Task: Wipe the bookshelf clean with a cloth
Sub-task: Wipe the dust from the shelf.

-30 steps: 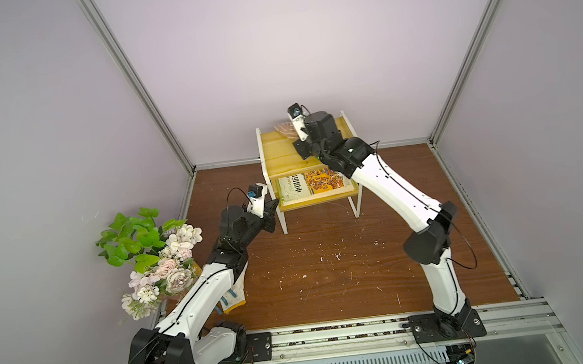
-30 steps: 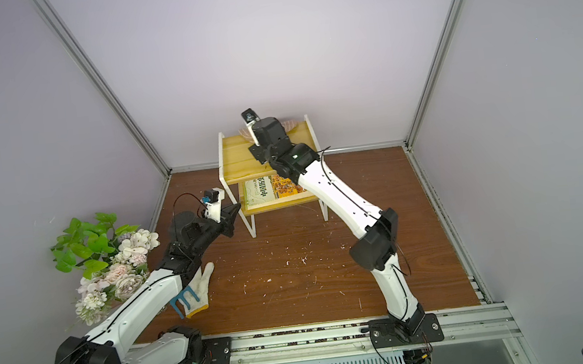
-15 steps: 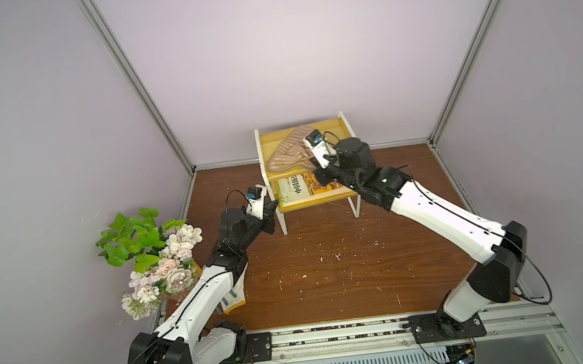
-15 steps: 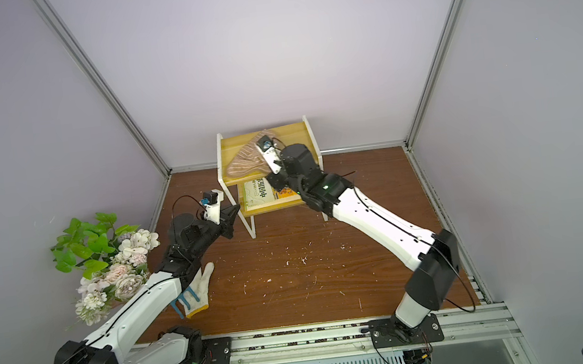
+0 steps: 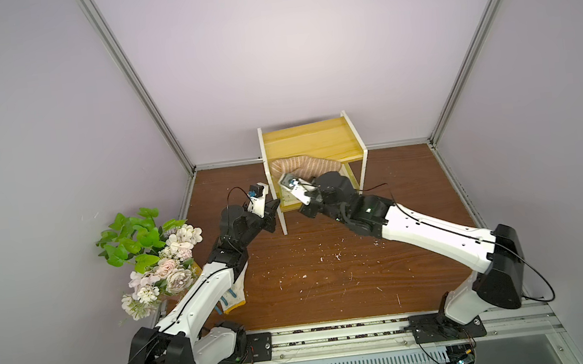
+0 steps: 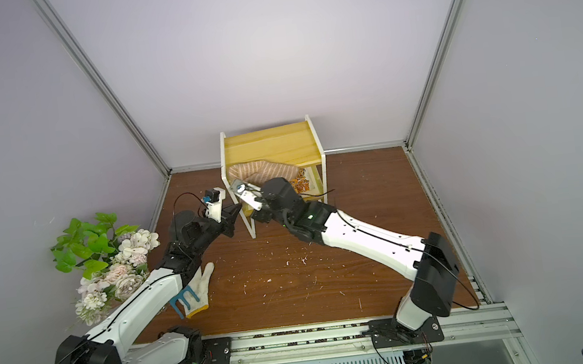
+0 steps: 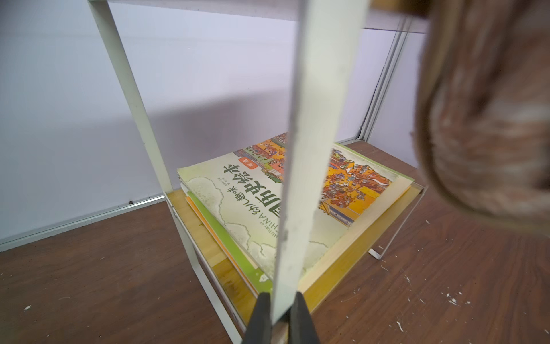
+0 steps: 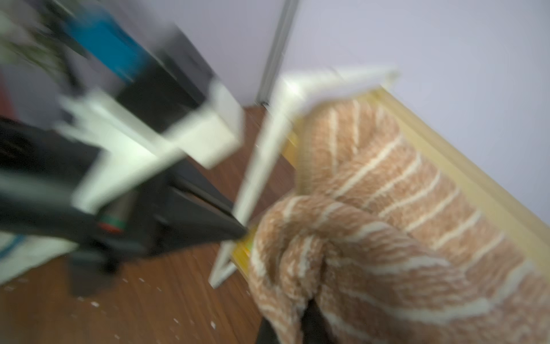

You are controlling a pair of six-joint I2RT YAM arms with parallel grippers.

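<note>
Left gripper (image 7: 279,302) pinches the bookshelf (image 5: 310,142) at its front leg; right gripper (image 8: 297,327) is closed on the cloth (image 5: 305,166).
The rack looks light and thin-legged and would likely slide or tip, so bracing at the leg suits. The cloth is bunched along the top board's front edge, partly overhanging. It looks soft, floppy and light, best held by a gathered fold. The right fingers are mostly buried in fabric.

Cloth (image 8: 387,208) tan with thin cream stripes. Shelf (image 5: 310,143) yellow boards, white frame. Book (image 7: 244,214) just beyond black left gripper (image 7: 279,309) pale green, orange picture. Glove (image 6: 198,290) white, yellow cuff.
</note>
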